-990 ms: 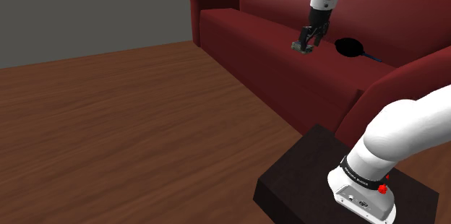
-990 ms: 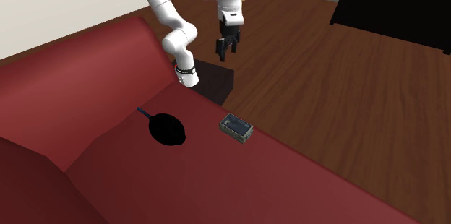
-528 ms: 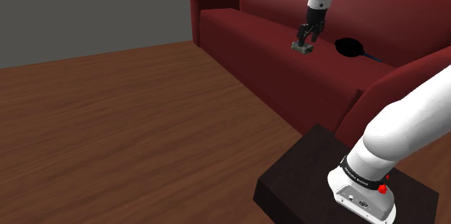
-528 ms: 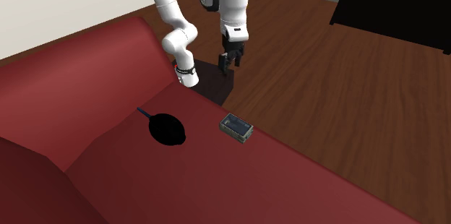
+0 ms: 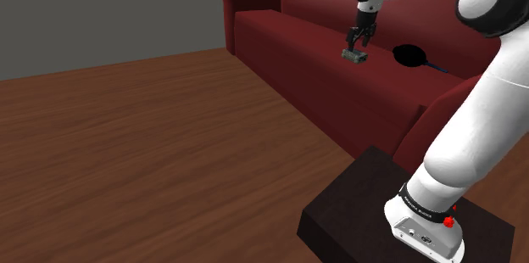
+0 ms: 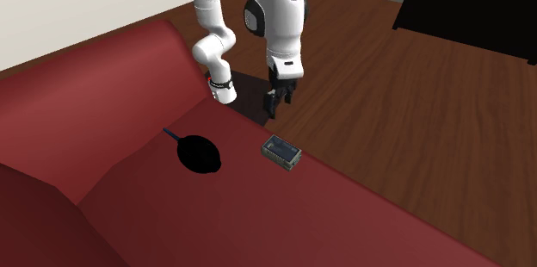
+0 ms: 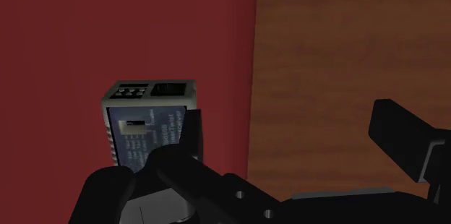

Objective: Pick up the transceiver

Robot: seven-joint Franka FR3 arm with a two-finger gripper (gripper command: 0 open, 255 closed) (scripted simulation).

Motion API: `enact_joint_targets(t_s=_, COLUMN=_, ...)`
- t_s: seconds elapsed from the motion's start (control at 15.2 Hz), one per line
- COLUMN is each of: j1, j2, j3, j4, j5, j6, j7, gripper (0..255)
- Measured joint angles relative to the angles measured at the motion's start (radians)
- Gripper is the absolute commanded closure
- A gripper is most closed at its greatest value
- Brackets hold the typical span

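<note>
Transceiver: the transceiver [image 5: 354, 54], a small grey box with a dark face, lies flat on the red sofa [image 5: 288, 45] seat, close to its front edge. A black pan [image 6: 202, 155] sits well apart from it, farther back on the cushion.
Claw: the claw [image 6: 277, 102] hovers above the box with its fingers [image 7: 191, 132] spread wide and nothing held.
Step in hand: lining up and lowering for the grasp, as I judge it.
Doing it well: move the claw toward the sofa back until the box sits centred in the gap. Then lower it and close across the box's narrow sides. As it stands, one finger would likely land on the box's top.
Shoulder view: the claw looks almost on the box.
Second exterior view: clear air shows between claw and box.
Wrist view: the box lies under one finger, while the middle of the gap hangs over the seat edge and the wooden floor [image 7: 347, 42].
</note>
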Motion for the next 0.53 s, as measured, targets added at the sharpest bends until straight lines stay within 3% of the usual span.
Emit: enact_joint_targets(t_s=0.53, j1=-0.134, j2=0.361, j3=-0.032, j4=0.396, j5=0.180, j6=-0.061, j7=-0.149, gripper=0)
